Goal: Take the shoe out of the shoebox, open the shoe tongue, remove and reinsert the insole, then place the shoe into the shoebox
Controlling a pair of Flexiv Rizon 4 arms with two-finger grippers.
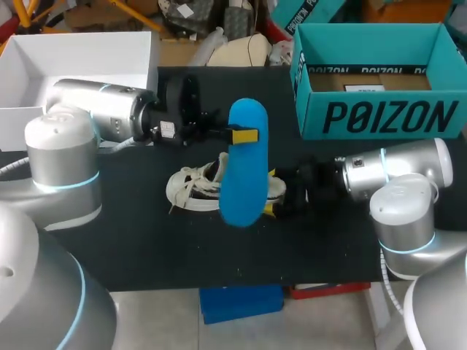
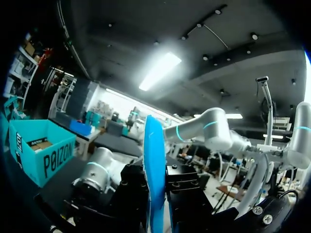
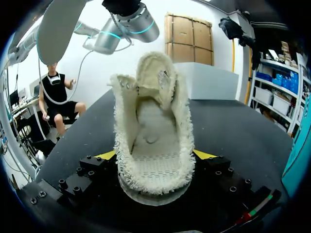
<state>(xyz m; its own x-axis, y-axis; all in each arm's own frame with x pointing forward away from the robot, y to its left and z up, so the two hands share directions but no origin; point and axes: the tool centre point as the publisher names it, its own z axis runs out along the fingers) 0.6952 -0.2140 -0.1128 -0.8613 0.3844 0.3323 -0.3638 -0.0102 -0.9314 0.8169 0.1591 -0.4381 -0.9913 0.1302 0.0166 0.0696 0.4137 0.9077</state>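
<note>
My left gripper (image 1: 245,135) is shut on a blue insole (image 1: 244,171) and holds it in the air above the table, over the shoe. In the left wrist view the insole (image 2: 154,170) stands edge-on between the black fingers of the left gripper (image 2: 155,206). A white knitted shoe (image 1: 191,188) lies on the black table (image 1: 146,240). My right gripper (image 1: 281,195) grips its heel end. In the right wrist view the shoe (image 3: 153,145) sits between the yellow tips of the right gripper (image 3: 154,156), tongue pulled up and its inside bare. The insole's pale underside (image 3: 60,24) hangs above it.
The open teal shoebox (image 1: 379,109) stands at the table's back right, also seen in the left wrist view as the teal shoebox (image 2: 41,155). A white box (image 1: 80,55) sits at the back left. The front of the black table is bare.
</note>
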